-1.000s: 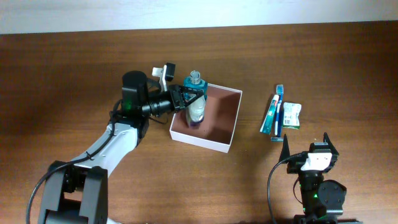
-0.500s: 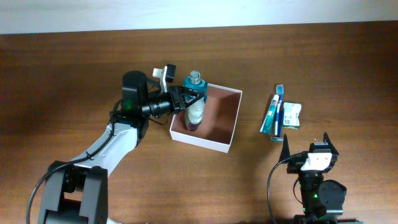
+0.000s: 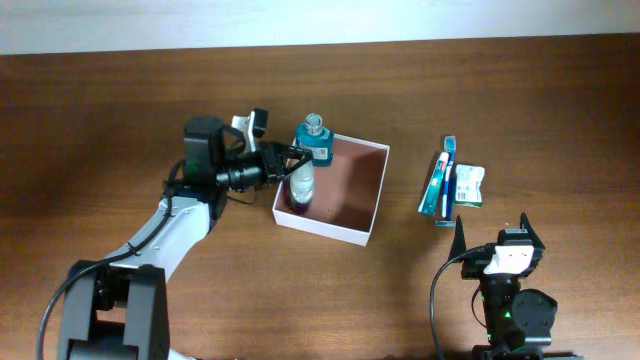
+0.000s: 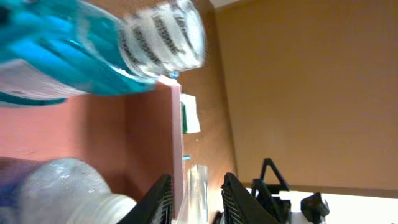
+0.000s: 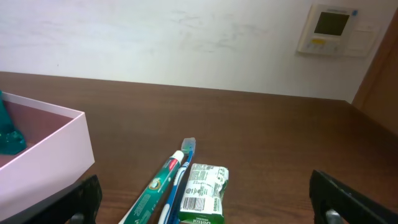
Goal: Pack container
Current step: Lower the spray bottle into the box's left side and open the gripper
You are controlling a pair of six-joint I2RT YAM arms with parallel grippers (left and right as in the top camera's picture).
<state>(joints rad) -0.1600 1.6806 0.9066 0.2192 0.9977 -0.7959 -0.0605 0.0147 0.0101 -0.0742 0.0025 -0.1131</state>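
The left gripper (image 4: 198, 190) sits at the near wall of the container (image 3: 326, 229). Its jaws stand a narrow way apart with a small clear bottle between them in the left wrist view. The bottle (image 3: 300, 186) stands inside the box. The blue mouthwash bottle (image 3: 314, 140) stands in the box's corner just beyond, upright in the overhead view. The next move, I judge, turns on the four things not yet packed: a toothpaste tube (image 5: 154, 190), a toothbrush (image 5: 181, 167), a blue razor and a green packet (image 5: 203, 186). They lie side by side and touching, on the far side of the box from the left gripper, with the box between. The right gripper (image 3: 493, 232) has them directly ahead and close, its jaws spread wide and holding nothing, so the right arm is plainly the nearer. The tube and brush lie with their long axes running almost straight away from that gripper, leaning slightly to its right. The container sits ahead of it and off to its left. The packet shows a barcode and lines of fine print, and the tube carries red and green markings, but neither can be read. The mouthwash label is blurred.
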